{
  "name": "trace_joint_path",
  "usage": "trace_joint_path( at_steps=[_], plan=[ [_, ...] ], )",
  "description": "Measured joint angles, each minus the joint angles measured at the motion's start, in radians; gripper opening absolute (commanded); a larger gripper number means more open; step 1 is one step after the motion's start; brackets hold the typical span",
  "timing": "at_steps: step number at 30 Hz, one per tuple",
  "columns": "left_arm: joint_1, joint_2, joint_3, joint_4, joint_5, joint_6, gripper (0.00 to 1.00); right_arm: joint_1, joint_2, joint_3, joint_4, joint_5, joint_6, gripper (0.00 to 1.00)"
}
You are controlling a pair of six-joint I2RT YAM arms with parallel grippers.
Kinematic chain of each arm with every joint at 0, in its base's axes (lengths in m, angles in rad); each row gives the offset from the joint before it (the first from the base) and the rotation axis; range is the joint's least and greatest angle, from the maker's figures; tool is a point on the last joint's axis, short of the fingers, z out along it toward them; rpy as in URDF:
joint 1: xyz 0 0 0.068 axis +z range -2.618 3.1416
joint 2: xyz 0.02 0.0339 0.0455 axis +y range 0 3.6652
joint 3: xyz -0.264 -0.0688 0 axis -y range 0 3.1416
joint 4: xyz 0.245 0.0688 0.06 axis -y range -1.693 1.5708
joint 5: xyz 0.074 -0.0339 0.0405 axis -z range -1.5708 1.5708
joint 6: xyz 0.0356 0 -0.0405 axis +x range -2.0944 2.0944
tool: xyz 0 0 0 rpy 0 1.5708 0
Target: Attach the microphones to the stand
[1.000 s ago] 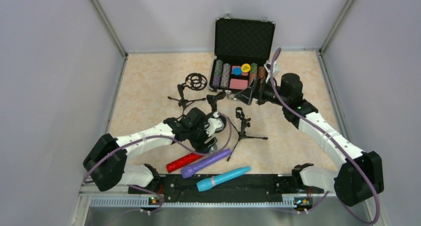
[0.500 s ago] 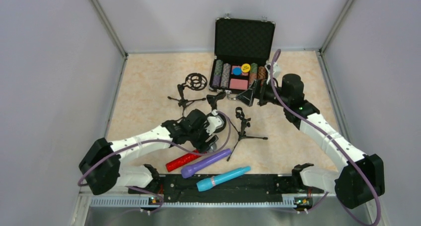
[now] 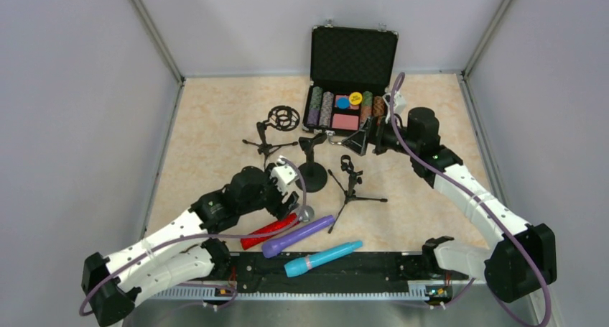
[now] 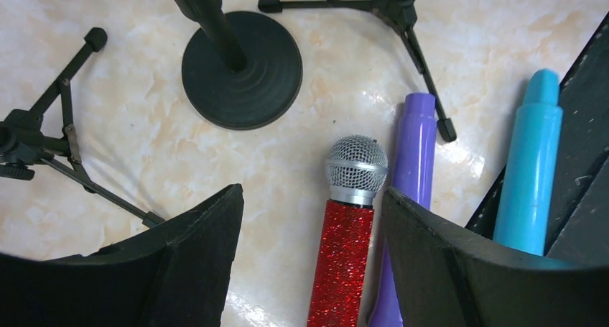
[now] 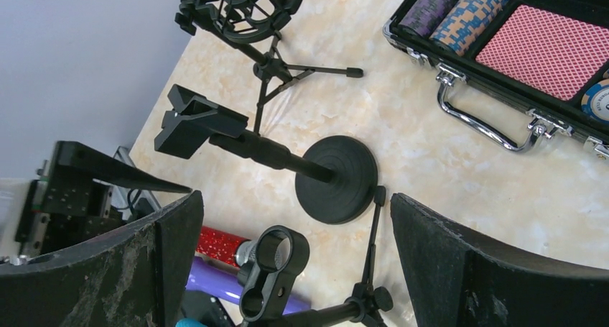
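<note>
Drawing the left gripper (image 4: 310,195) back off the black round-based stand (image 4: 240,72) and lining it, jaws spread and empty, over the glittery red microphone with silver mesh head (image 4: 345,244), lying beside the all-purple microphone (image 4: 411,187) (turquoise pink-banded microphone (image 3: 323,258) just beyond). Seemingly setting up the first pickup; nothing mounted yet. Leaving the right gripper (image 3: 361,137) gaping near the black chip case (image 3: 353,54).

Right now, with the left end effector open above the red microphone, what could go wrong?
The purple microphone lies close beside the red microphone, so the left end effector may catch both. The tripod stand has a foot by the purple one's end; a nudge might tip it.
</note>
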Motion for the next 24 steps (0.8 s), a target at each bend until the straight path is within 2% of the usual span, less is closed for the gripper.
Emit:
trace_joint_path(
  at_steps=[4,10,16,24],
  plan=[
    [0.0,-0.061,-0.017,0.056,-0.006,-0.064,0.76,0.0,0.0,0.0,-0.009,-0.001,-0.006,0.99],
    [0.0,-0.138,-0.162,0.22,-0.018,-0.202,0.76,0.0,0.0,0.0,-0.013,-0.003,-0.008,0.99],
    [0.0,-0.127,-0.252,0.243,-0.057,-0.275,0.73,0.0,0.0,0.0,-0.018,-0.005,-0.015,0.99],
    [-0.001,-0.035,-0.308,0.306,-0.022,-0.322,0.73,0.0,0.0,0.0,-0.018,-0.006,-0.017,0.99]
  ],
)
